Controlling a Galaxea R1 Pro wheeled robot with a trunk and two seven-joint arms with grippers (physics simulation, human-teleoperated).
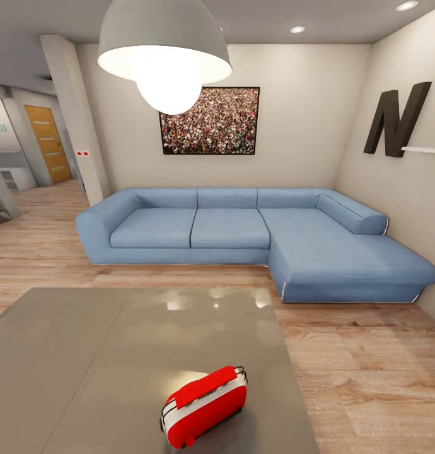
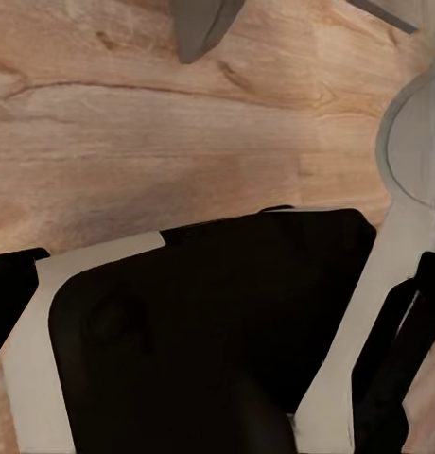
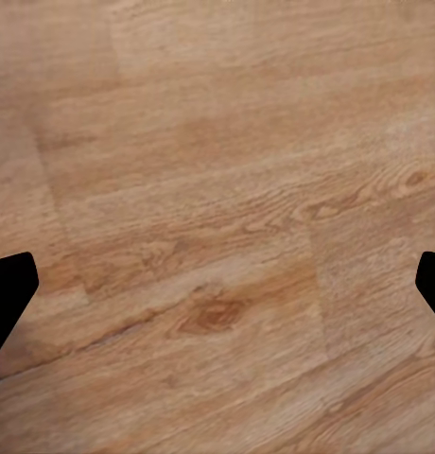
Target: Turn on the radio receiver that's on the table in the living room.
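Red and white, the radio lies tilted near the front edge of the grey counter, well before the blue sofa. Right hand hangs spread above the wood floor; the left hand's state I cannot tell.

A blue corner sofa stands on the light wood floor against the far wall, under a framed crowd photo. A white dome lamp hangs near. Far left, seemingly a wooden door.
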